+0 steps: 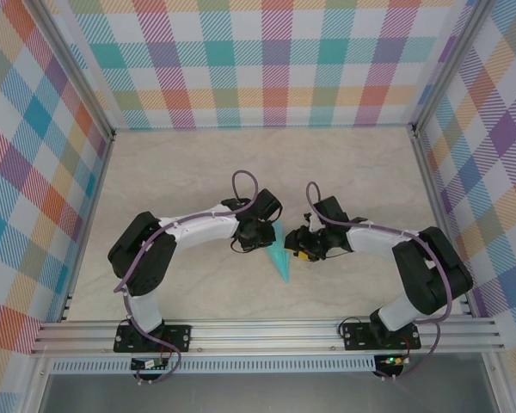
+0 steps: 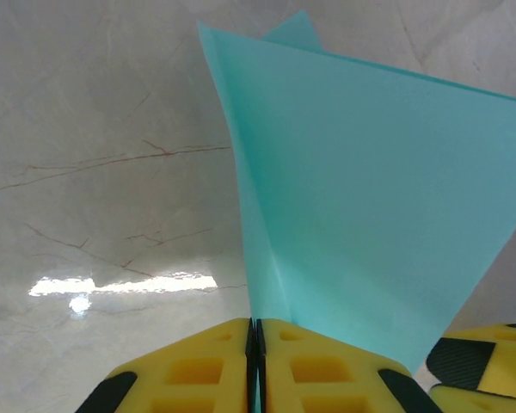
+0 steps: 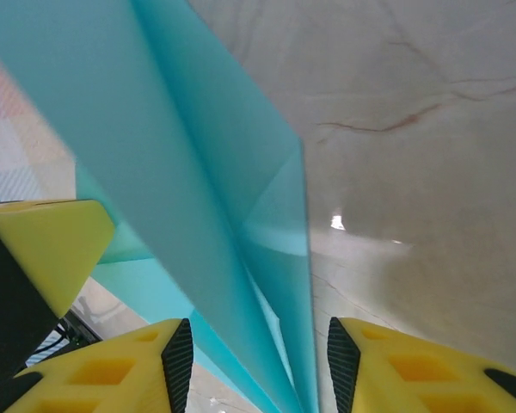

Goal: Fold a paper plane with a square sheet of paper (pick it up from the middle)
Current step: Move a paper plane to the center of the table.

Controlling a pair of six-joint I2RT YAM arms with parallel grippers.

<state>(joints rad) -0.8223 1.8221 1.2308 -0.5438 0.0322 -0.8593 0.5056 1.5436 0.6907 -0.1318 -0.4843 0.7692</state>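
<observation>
Fingers (image 2: 198, 370) of the left gripper (image 2: 256, 331) press flat together, pinching the paper plane (image 2: 370, 215). Those of the right gripper (image 3: 258, 344) stand apart, the paper passing between them ungripped. Over the table (image 1: 198, 172), a little to the near side of its middle, the plane sits between both grippers — already a narrow pointed dart with a centre crease. Folding looks mostly done — spreading the wings and setting it down seem left.
</observation>
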